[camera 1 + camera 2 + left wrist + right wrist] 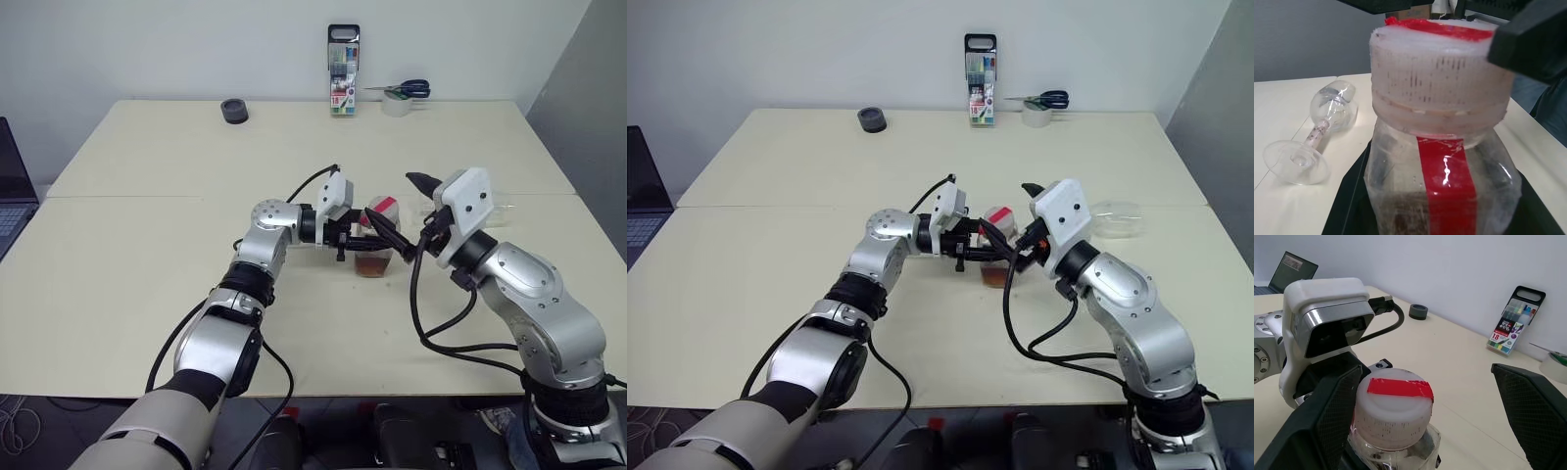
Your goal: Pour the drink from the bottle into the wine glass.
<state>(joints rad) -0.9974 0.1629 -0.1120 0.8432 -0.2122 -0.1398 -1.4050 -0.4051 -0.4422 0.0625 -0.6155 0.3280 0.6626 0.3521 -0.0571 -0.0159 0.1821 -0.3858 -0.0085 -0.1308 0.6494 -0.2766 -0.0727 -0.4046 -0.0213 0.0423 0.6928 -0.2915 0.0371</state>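
Pale counter point(147, 294) fills the room's middle, its two halves meeting at a seam. At its centre the left tool point(367, 238) pinches the bottle point(378, 240), which stands upright with brownish drink point(372, 264) low inside. Next comes the right tool point(1425, 406), fingers spread wide to either side of the cap. Further right, the wine glass point(1114, 217) lies on its side.

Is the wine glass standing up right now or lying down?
Lying down. The wine glass rests on its side on the table, foot and bowl both touching the surface, beyond the bottle.
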